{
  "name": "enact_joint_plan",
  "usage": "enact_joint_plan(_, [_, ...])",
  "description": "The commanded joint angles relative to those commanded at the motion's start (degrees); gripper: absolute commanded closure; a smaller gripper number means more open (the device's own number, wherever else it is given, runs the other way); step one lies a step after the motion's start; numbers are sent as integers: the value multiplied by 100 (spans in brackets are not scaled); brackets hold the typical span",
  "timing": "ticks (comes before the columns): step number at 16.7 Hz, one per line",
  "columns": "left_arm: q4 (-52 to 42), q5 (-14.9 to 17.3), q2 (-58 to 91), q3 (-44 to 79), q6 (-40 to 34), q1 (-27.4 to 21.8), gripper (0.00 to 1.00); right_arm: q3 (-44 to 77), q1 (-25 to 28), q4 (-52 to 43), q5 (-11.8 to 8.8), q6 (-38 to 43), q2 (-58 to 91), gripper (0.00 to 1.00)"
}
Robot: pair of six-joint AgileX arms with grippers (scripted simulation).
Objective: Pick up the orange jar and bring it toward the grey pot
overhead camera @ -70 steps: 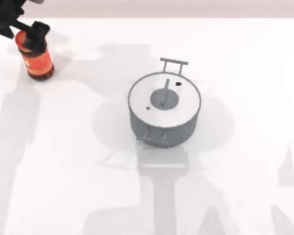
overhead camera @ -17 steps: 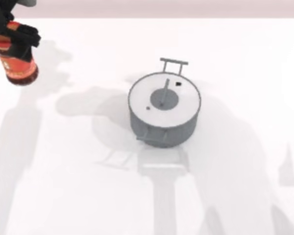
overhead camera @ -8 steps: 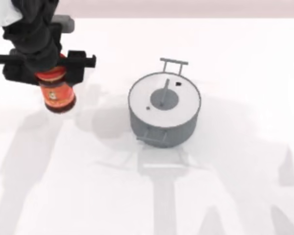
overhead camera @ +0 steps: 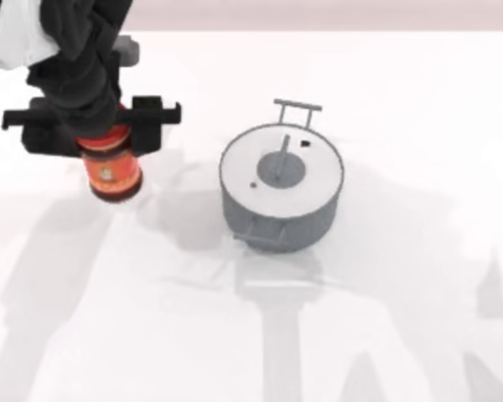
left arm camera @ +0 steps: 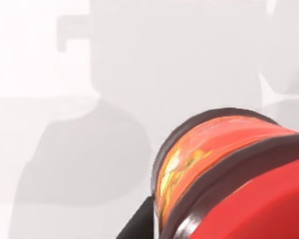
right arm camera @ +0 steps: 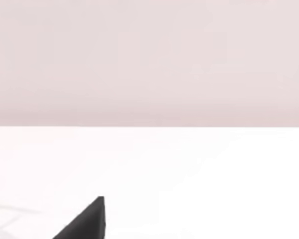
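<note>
White desk (overhead camera: pixel 419 100) under everything. Left pincer (overhead camera: pixel 92 126) at the desk's left is clamped on the orange jar (overhead camera: pixel 111 172), held tilted off the surface; the grey pot (overhead camera: pixel 281 186) sits apart, rightward, lid on.

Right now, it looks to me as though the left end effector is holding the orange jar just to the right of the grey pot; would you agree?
Not quite: the side is wrong. In the top view the left end effector holds the orange jar to the left of the grey pot, apart from it, not to its right. The rest stands: the jar is in that end effector's grip, as the left wrist view also shows.
</note>
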Motion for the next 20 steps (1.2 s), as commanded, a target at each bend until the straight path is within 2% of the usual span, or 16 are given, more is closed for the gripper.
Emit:
enact_joint_plan(7, [906, 9, 405, -446, 43, 26, 100, 0, 0, 0, 0, 0, 0, 0])
enact_joint_plan(12, [984, 10, 454, -495, 45, 30, 100, 0, 0, 0, 0, 0, 0, 0])
enact_joint_plan(20, [984, 10, 454, -495, 45, 30, 40, 0, 0, 0, 0, 0, 0, 0])
